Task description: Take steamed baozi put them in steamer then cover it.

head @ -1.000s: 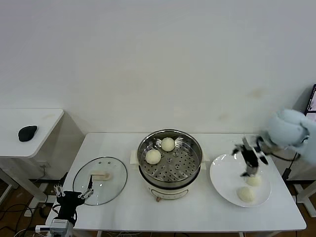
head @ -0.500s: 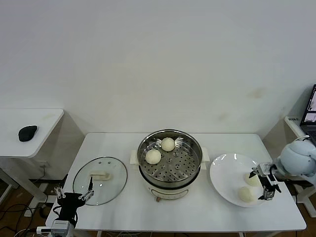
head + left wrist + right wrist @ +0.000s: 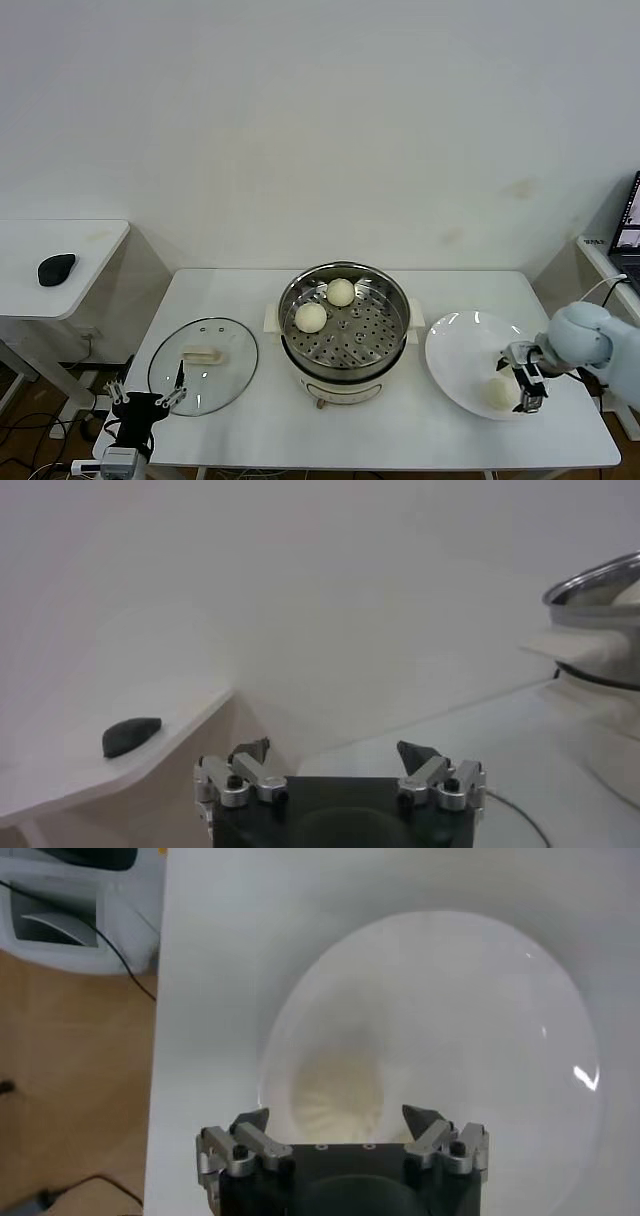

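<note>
2 steamed baozi (image 3: 311, 317) sit on the perforated tray of the steamer (image 3: 343, 330), mid-surface. 2 more baozi (image 3: 498, 391) lie on the white plate (image 3: 460, 345) to its right. Right gripper (image 3: 524, 385) hangs over one of those baozi, fingers (image 3: 424, 1118) spread around it. Cover (image 3: 203, 365) lies flat left of the steamer. Left gripper (image 3: 140, 400) idles at the near-left edge of the surface (image 3: 250, 430), fingers spread, empty.

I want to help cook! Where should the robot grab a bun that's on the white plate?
Grip the baozi across its round middle, coming straight down from above. It is a soft dome lying on the plate with another beside it, so not every side is free. The right end effector already hangs over it, fingers spread to either side, so probably just a gentle squeeze.
</note>
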`<action>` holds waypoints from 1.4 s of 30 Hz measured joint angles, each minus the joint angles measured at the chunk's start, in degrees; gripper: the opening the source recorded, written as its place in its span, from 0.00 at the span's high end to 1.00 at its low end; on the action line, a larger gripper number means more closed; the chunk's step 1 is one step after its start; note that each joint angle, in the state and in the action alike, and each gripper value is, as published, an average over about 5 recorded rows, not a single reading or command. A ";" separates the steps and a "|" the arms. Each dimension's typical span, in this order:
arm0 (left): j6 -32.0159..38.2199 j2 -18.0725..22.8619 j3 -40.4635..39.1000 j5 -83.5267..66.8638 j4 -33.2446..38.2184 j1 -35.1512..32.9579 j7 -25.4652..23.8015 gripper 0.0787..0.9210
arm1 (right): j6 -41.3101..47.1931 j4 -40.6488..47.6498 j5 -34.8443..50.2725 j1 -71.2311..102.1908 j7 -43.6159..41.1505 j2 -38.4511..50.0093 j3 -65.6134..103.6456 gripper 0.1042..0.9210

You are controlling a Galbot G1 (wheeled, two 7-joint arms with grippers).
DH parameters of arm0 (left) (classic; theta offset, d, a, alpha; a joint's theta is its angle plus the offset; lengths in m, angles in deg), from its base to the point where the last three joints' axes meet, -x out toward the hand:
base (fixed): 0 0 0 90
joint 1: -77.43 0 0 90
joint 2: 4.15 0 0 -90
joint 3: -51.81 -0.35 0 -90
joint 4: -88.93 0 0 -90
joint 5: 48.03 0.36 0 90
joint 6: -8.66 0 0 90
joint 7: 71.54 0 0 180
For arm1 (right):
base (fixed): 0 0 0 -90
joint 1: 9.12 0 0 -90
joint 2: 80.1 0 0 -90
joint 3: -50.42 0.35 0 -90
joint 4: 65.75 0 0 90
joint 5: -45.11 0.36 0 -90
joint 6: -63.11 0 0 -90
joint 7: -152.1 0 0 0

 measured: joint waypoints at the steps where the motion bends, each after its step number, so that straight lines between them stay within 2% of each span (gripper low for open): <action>1: 0.01 0.01 0.00 -0.01 -0.06 0.02 0.00 0.12 | -0.01 0.42 -0.08 0.29 0.03 -0.31 0.20 0.16; 8: 0.05 0.06 -0.06 -0.01 -0.25 0.14 -0.01 0.12 | 0.02 2.71 -0.46 1.60 0.07 -1.99 1.13 0.22; 16: 0.07 0.08 -0.01 -0.05 -0.37 0.13 0.01 0.12 | 0.23 3.55 -0.70 2.58 -0.10 -2.42 2.02 0.37; 19: 0.11 0.14 0.00 -0.05 -0.37 0.11 0.03 0.12 | 0.21 3.72 -0.65 2.69 -0.11 -2.47 2.20 0.40; 31: 0.15 -0.21 -0.17 -0.05 0.03 0.27 -0.01 0.12 | 0.89 2.11 2.18 -3.47 -1.40 -1.30 -0.43 0.41; 42: 0.29 -0.53 -0.96 -0.14 -0.05 0.69 -0.06 0.12 | 1.96 1.06 10.40 -25.38 -2.98 -3.46 -10.55 0.41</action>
